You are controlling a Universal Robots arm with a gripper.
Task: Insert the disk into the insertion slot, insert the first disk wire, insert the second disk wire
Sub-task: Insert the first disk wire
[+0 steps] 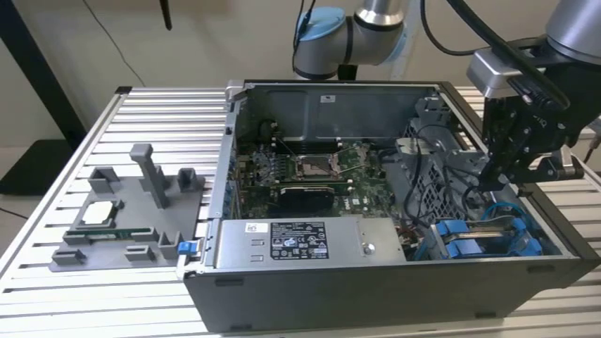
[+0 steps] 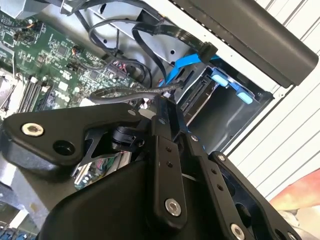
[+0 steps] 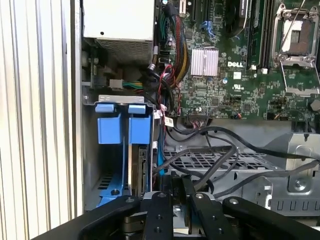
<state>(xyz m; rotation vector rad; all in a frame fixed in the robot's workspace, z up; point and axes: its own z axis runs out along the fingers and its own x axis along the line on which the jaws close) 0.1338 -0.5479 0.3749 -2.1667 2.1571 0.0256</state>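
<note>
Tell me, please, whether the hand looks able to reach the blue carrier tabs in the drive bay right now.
Probably yes: the hand hangs close by the blue carrier tabs, uncovered from above, though black cables crowd beside them.

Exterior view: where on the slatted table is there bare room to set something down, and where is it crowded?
Bare slats lie beyond the grey parts fixture, up to the table's far edge, and in front of it too. Crowded: the drive corner of the computer case, where black cables, blue drive carriers and the claw meet.
</note>
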